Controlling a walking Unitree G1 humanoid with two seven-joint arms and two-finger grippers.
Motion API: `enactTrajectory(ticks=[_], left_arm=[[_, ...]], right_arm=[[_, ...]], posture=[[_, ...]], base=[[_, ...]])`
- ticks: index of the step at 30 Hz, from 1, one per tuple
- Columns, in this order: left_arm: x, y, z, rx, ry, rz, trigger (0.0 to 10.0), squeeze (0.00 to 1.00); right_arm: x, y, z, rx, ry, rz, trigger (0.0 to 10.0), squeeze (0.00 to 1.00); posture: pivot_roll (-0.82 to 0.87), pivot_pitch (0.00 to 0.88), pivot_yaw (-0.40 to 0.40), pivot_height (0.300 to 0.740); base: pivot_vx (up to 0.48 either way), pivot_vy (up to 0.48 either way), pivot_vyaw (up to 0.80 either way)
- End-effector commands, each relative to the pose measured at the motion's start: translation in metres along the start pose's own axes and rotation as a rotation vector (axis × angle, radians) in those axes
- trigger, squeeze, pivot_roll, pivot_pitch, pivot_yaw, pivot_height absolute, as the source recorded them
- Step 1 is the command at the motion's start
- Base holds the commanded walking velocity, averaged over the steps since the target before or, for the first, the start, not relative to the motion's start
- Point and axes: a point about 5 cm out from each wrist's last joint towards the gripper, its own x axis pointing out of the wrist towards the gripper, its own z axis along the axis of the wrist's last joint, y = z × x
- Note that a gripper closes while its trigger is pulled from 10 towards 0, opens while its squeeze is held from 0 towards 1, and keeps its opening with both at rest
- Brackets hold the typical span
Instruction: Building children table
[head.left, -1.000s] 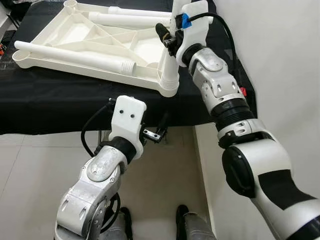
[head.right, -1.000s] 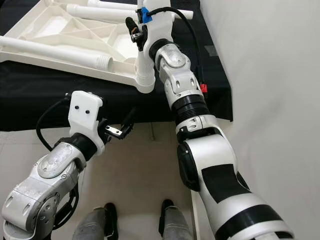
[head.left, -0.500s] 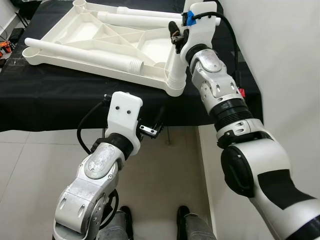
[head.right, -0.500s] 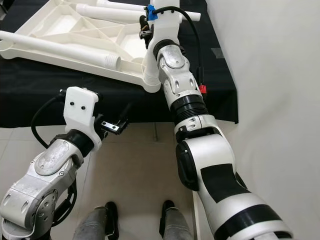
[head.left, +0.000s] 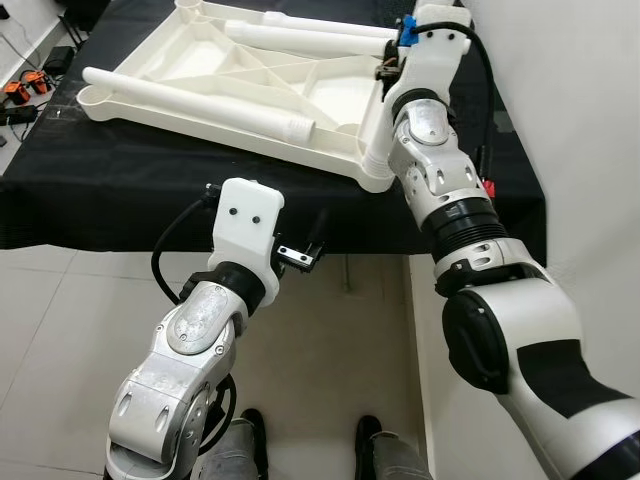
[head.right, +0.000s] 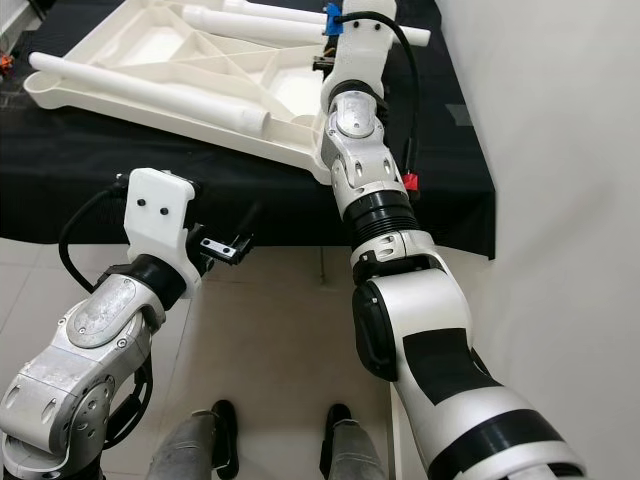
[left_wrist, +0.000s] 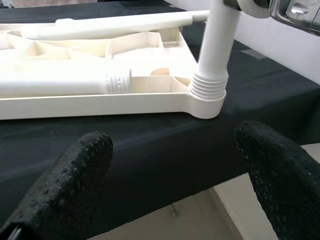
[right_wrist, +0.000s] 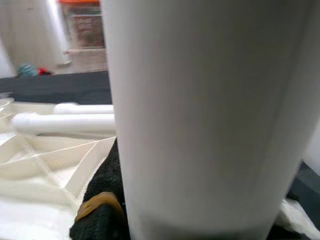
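A white children's tabletop (head.left: 240, 145) lies upside down on a black-covered table (head.left: 100, 190). One white leg (left_wrist: 215, 45) stands upright in the near right corner socket (head.left: 375, 178). My right gripper (head.left: 393, 66) is shut on this leg up high; a black finger (right_wrist: 100, 200) presses against the leg (right_wrist: 210, 115). Three loose legs lie on the tabletop, one diagonal (head.left: 200, 100) and two at the back (head.left: 300, 35). My left gripper (head.left: 310, 245) hangs open below the table's front edge, with its fingertips (left_wrist: 70, 185) wide apart and nothing between them.
A white wall (head.left: 580, 120) runs close along the right side of the table. A small red item (head.left: 487, 187) sits on my right arm's cable. Pale floor tiles (head.left: 60, 330) lie in front of the table, with my feet (head.left: 370, 435) below.
The whole picture has shifted, so the camera has moved. My right gripper stays shut on the upright leg. The left gripper stays open below the table edge.
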Motion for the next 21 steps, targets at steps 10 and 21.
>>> enactTrajectory(ticks=[10,21], left_arm=[[0.0,-0.002,0.0,0.005,-0.003,-0.004,10.0,0.0],[0.0,-0.003,0.0,0.003,-0.004,-0.004,10.0,0.0]], right_arm=[[-0.01,-0.022,-0.051,-0.071,0.178,-0.28,10.0,0.0],[-0.016,-0.012,-0.047,-0.155,0.177,-0.446,10.0,0.0]], posture=[[0.09,0.302,-0.066,0.74],[0.09,0.304,-0.073,0.74]], base=[[0.0,0.0,0.0],[0.0,0.0,0.0]])
